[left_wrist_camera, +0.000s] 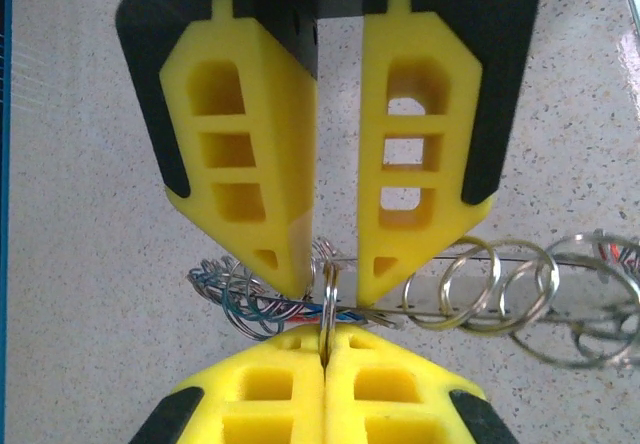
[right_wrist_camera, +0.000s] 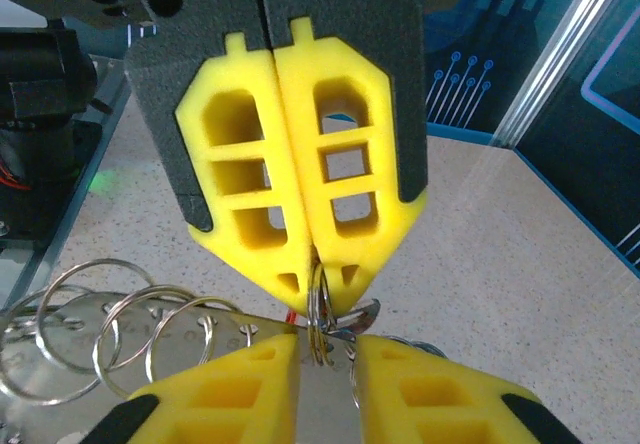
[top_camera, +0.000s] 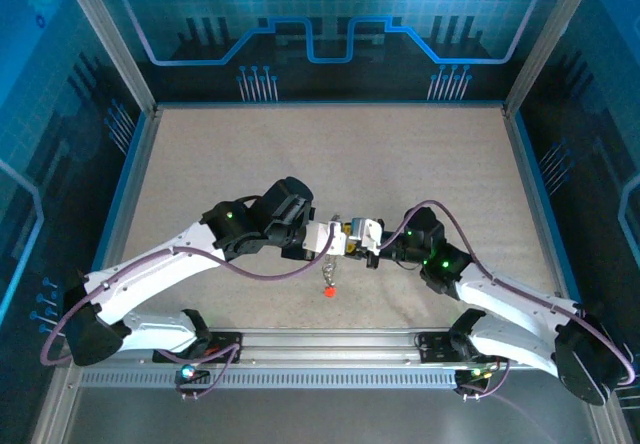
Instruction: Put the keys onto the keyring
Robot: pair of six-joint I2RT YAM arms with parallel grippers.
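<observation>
Both grippers meet at mid-table, left gripper facing right gripper. My left gripper is shut on a small silvery split ring standing on edge. The right gripper is open, its yellow fingertips either side of that ring. A flat grey metal strip with holes runs off to the right with several split rings threaded through it. A tangle of thin rings with blue and red glints lies left. In the right wrist view my right gripper brackets the ring, with a silvery key beside it. A small round red piece dangles beneath.
The speckled beige table stretches wide behind and to both sides of the grippers. Blue-lit walls and aluminium posts fence it in. The metal rail with the arm bases runs along the near edge.
</observation>
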